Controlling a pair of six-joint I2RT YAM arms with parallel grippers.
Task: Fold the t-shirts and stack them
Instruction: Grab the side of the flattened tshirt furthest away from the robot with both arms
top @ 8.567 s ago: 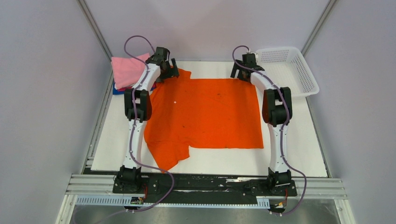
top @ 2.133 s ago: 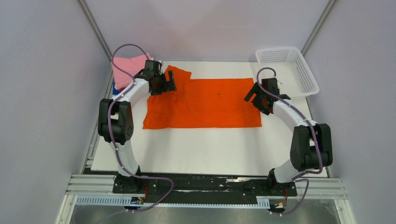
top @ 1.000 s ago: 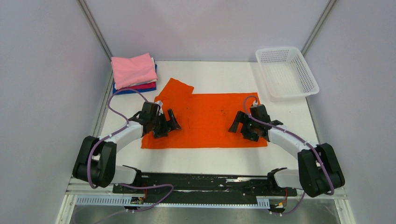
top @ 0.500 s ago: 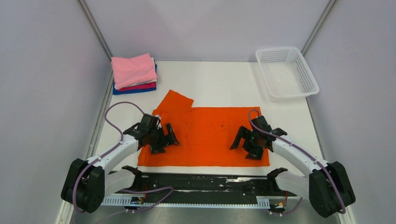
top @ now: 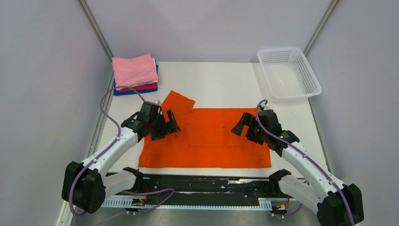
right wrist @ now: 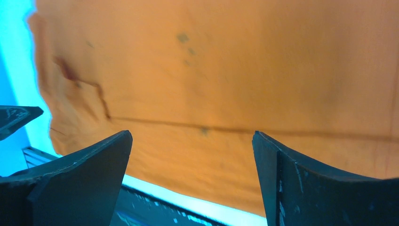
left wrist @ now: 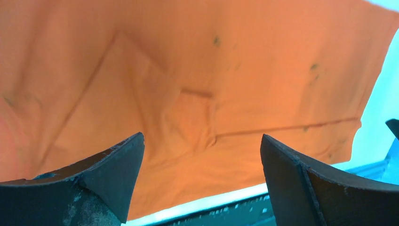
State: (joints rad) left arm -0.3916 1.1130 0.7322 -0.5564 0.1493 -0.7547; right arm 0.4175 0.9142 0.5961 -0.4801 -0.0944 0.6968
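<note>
T-shirt (top: 207, 143), orange, flat under L pincer (top: 166, 129) & R pincer (top: 246, 130), apparently untouched.

we see bright, even light in the top view, with only faint shadows. our wrist views tint the counter (left wrist: 382, 89) cyan, and the cloth looks softly blurred.

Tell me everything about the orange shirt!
The orange t-shirt is soft bright cloth, folded into a flat rectangle on the white table, near its front edge. One sleeve pokes out at the far left. It has creases and tiny dark specks. The left gripper and right gripper hover open above it.
</note>
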